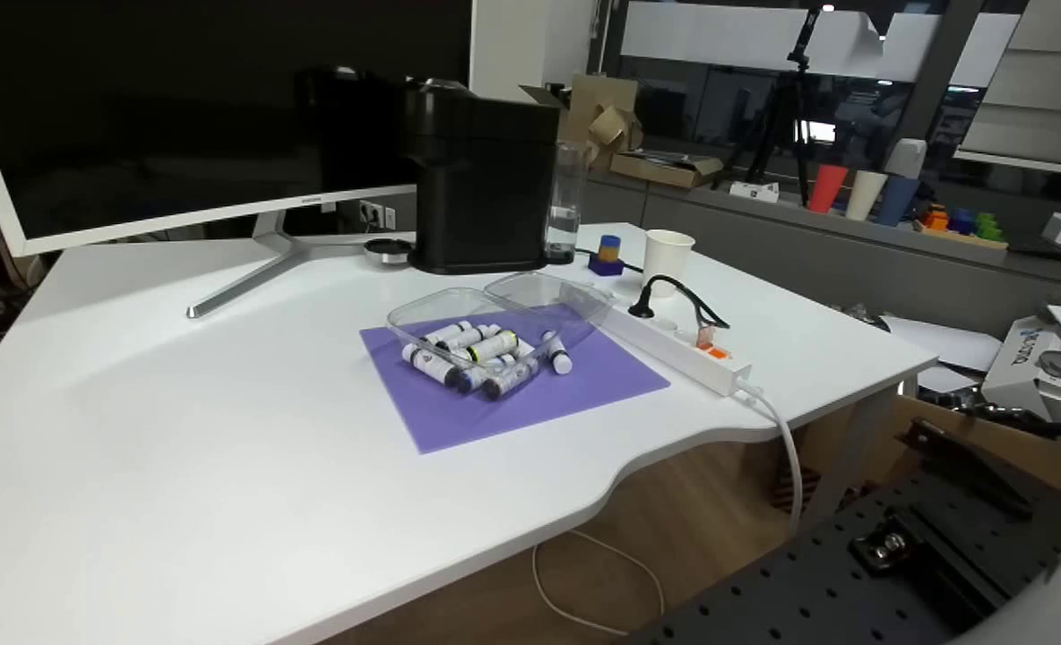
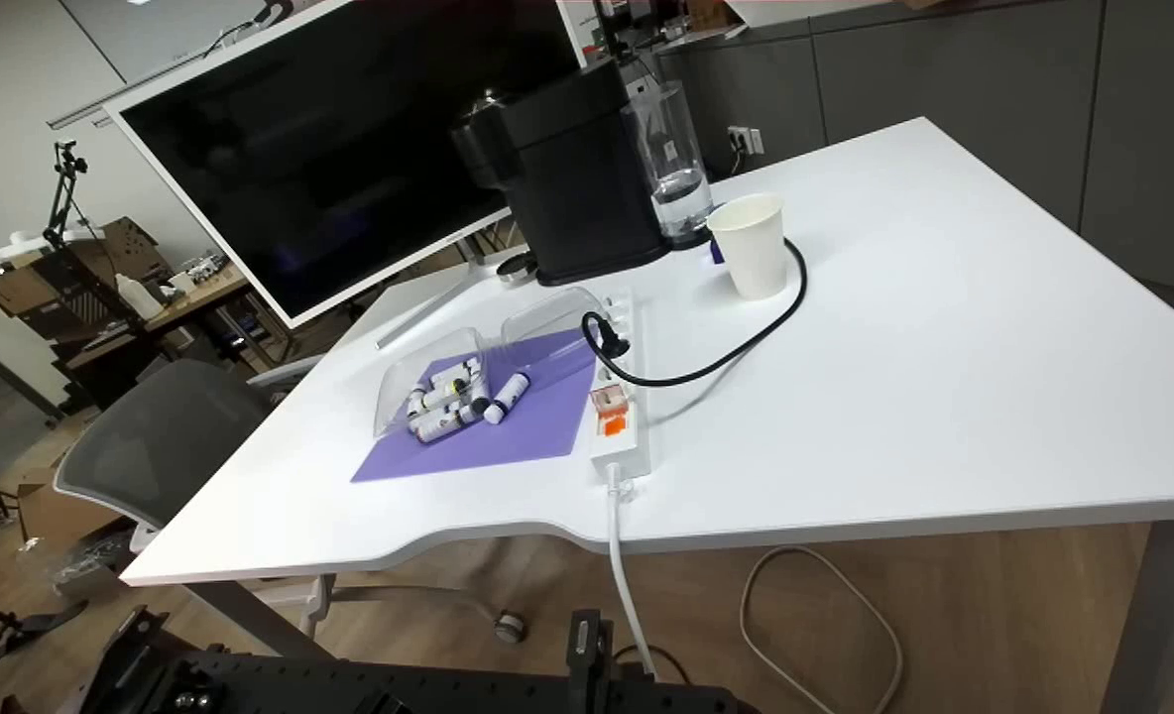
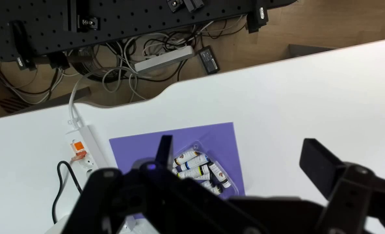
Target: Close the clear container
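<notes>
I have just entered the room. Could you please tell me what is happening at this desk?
Nothing is being handled right now: in the wrist view, the robot's jaws stand wide open, holding nothing. The goal is to close the clear container, which rests at least partly on a purple sheet with small bottles in it. Its clear lid lies open beside it, so the closing is not yet done.

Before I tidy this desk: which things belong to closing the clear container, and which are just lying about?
For the job: clear container; its open lid; bottles inside, as contents; open jaws.
Lying about: purple sheet beneath; white power strip; paper cup; black appliance; monitor.
</notes>
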`<state>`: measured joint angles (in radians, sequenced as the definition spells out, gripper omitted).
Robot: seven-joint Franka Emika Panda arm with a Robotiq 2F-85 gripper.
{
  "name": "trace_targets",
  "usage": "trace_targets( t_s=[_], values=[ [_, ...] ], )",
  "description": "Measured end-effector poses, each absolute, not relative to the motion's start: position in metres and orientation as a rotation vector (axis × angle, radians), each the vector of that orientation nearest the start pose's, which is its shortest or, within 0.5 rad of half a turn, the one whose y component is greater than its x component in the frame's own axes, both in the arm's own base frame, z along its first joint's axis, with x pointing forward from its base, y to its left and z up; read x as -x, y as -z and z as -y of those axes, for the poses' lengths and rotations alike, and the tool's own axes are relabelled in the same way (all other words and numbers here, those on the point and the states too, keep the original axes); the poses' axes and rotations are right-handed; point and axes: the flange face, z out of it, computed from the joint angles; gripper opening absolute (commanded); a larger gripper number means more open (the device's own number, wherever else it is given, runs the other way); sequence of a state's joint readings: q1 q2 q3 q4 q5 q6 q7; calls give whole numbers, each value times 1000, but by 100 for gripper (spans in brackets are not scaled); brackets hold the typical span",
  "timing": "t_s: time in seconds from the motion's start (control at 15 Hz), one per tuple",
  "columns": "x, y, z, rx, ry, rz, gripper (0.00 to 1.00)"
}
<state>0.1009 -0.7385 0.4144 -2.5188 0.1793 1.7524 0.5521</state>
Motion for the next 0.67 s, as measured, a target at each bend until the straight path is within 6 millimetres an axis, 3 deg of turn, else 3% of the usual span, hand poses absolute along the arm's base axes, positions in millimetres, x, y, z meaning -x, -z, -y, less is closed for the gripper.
trace_targets(
  t_s=[0.4, 0.53, 0.67],
  values=[
    [-283, -491, -188, 3242, -13, -312, 100],
    [-290, -493, -173, 3226, -16, -373, 100],
    [-300, -494, -145, 3218, -19, -443, 100]
  ],
)
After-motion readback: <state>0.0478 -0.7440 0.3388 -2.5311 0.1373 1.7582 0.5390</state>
